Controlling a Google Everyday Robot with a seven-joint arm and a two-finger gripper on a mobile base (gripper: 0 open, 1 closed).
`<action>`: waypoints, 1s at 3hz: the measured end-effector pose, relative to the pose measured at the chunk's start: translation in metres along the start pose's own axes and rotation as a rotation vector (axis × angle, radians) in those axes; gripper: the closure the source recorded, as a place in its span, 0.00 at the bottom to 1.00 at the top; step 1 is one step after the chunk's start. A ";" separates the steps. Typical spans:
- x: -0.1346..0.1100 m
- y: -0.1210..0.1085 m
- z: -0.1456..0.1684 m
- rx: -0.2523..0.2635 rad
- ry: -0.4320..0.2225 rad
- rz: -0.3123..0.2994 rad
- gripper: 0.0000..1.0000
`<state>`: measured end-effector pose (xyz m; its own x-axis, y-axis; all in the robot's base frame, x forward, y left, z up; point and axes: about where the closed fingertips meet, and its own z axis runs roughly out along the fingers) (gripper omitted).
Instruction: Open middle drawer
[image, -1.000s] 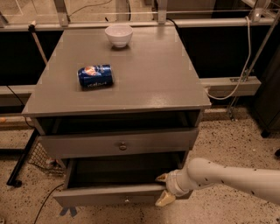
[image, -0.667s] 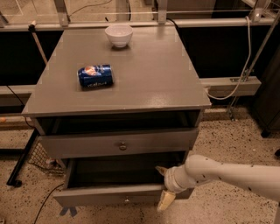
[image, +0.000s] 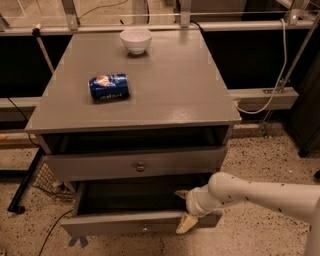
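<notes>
Camera view shows the middle drawer (image: 115, 225) pulled well out of the cabinet (image: 165, 90), the gripper (image: 184, 209) spread astride its front panel's right end, gripping nothing firmly; likely next, lift clear and withdraw.

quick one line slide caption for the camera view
Robot's tool at the right front of the pulled-out grey wooden middle drawer; blue can and white bowl on the grey cabinet top.

A grey cabinet (image: 165, 85) stands on speckled floor (image: 260, 165) before dark panels (image: 260, 55) and a metal rail (image: 100, 28), the gripper (image: 183, 208) low at its front right.
</notes>
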<state>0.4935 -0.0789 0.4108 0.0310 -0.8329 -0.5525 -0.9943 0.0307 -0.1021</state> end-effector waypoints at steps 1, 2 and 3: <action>-0.002 0.000 0.000 -0.004 0.006 -0.005 0.40; -0.002 0.001 -0.001 -0.009 0.013 -0.007 0.64; -0.004 0.001 0.000 -0.018 0.015 -0.014 0.87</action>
<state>0.4922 -0.0757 0.4131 0.0436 -0.8414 -0.5386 -0.9955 0.0089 -0.0945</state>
